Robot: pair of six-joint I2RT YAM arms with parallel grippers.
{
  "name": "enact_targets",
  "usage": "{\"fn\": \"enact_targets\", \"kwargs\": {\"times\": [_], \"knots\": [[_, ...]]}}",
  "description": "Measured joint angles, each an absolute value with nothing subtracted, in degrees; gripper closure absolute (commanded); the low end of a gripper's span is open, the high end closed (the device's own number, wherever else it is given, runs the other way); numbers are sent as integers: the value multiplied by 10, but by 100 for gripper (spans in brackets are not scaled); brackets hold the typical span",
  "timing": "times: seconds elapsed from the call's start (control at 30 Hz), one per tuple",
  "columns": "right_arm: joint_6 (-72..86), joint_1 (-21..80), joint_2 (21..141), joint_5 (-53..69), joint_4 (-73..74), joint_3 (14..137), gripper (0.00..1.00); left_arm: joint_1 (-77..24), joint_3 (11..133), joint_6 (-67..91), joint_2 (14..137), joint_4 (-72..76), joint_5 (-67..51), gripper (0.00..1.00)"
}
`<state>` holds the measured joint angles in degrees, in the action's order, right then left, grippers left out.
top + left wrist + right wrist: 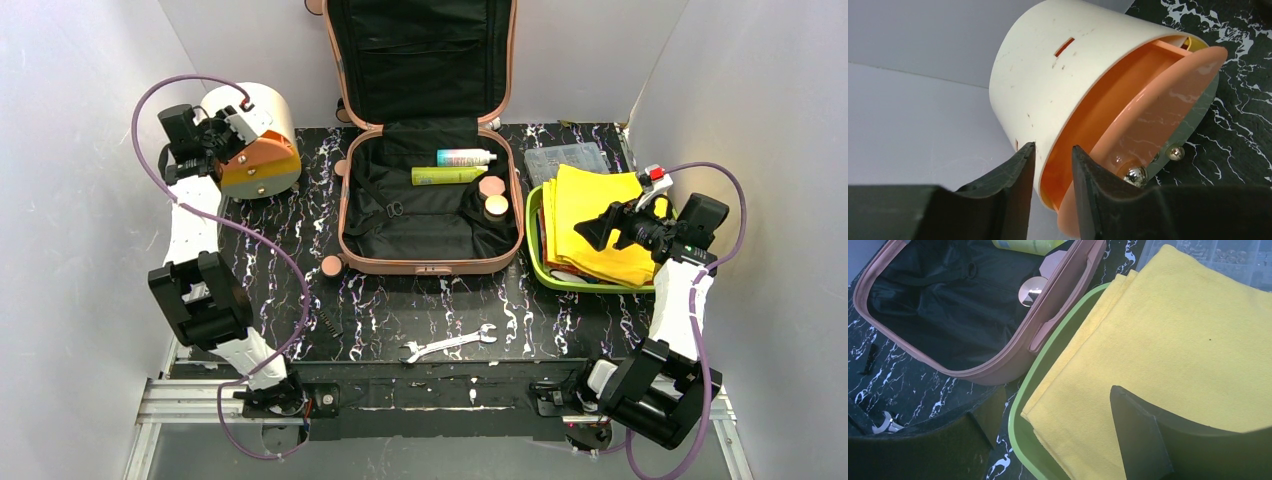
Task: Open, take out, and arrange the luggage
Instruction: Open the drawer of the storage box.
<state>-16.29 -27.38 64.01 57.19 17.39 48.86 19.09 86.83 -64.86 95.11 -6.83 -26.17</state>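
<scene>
Pink luggage [420, 225] lies open; label on green bottle [448, 175] unreadable.

Yellow cloth [590, 225] lies in green tray [1015, 420]; wrench [448, 343] nearby.

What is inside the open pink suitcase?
The suitcase holds a white bottle, a lime-green bottle and two jars, one pink and angular, one round with a gold lid. Whatever its lid pocket holds is covered by black lining.

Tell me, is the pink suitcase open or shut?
Open. The suitcase has its lid standing up at the back, the black lining shows, and two bottles lie inside.
</scene>
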Motion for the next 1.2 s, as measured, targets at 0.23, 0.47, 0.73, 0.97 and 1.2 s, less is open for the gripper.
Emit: {"fn": "enact_targets", "kwargs": {"times": [0.23, 0.47, 0.73, 0.97, 1.2], "knots": [[-162, -274, 640, 572, 174, 489, 14, 187, 911, -650, 979, -75, -259, 53], [-162, -277, 640, 572, 173, 489, 14, 187, 974, -689, 1024, -123, -271, 51], [-162, -278, 640, 572, 173, 489, 14, 187, 1022, -716, 1049, -175, -281, 50], [-162, -278, 640, 572, 169, 489, 14, 187, 1025, -730, 1067, -137, -281, 52], [-162, -278, 641, 572, 165, 489, 15, 186, 1014, -770, 1074, -74, -281, 34]]}}
